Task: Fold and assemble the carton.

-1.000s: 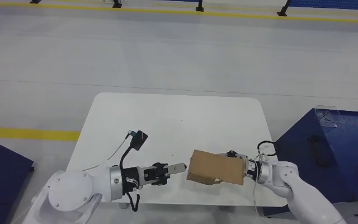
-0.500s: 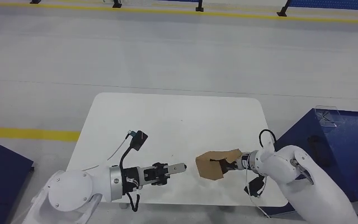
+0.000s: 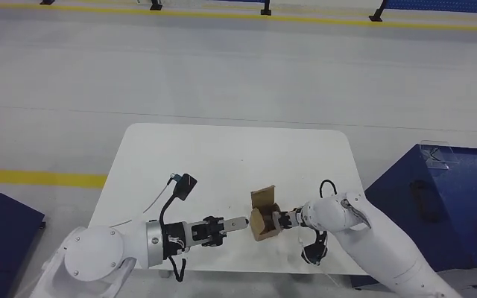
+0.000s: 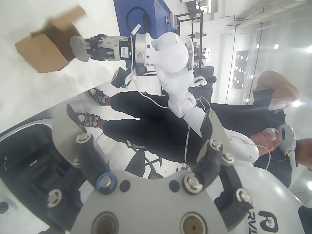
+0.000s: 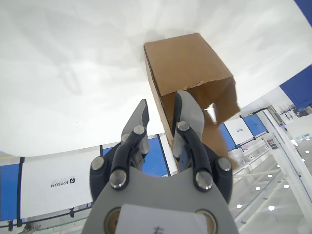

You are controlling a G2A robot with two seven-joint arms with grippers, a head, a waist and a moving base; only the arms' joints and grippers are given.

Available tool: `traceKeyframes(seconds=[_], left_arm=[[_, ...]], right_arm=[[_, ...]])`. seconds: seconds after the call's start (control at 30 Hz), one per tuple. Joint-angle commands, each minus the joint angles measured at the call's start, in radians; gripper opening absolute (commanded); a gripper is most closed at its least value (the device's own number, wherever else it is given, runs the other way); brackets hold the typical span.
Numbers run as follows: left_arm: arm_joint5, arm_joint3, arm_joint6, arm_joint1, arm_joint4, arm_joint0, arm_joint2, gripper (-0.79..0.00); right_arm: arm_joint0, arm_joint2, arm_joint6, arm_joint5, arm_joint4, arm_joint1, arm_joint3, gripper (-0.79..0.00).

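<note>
**Carton being let go near the table's front edge**

Item 1, carton (image 3: 261, 214): brown card, formed into an open box. It sits near the front edge of the table (image 3: 223, 156), a little right of centre, between my two grippers. Its open end faces the right gripper. One flap (image 3: 261, 196) sticks out on the far side. The box rests on the table top.

Item 2, right gripper (image 3: 282, 218): opening around one carton wall at the open end. One finger (image 5: 187, 113) is inside the box and the other finger (image 5: 139, 118) is outside it.

Item 3, left gripper (image 3: 240, 221): fingers spread wide, nothing between them. It points at the carton's side away from the right gripper, with its tip high above the card.
</note>
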Motion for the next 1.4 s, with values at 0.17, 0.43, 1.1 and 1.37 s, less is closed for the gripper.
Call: traceKeyframes(seconds=[0.17,0.43,1.1,1.37], left_arm=[[0.0,0.0,0.0,0.0,0.0,0.0,0.0,0.0],[0.0,0.0,0.0,0.0,0.0,0.0,0.0,0.0],[0.0,0.0,0.0,0.0,0.0,0.0,0.0,0.0],[0.303,0.212,0.074,-0.013,0.166,-0.123,0.212,0.0]], right_arm=[[-0.023,0.115,0.15,0.287,0.227,-0.006,0.064,0.0],[-0.163,0.319,0.505,0.848,-0.081,0.039,0.058,0.0],[-0.247,0.367,1.459,0.897,-0.934,0.034,0.181,0.0],[-0.341,0.421,1.576,0.635,-1.281,0.047,0.142,0.0]])
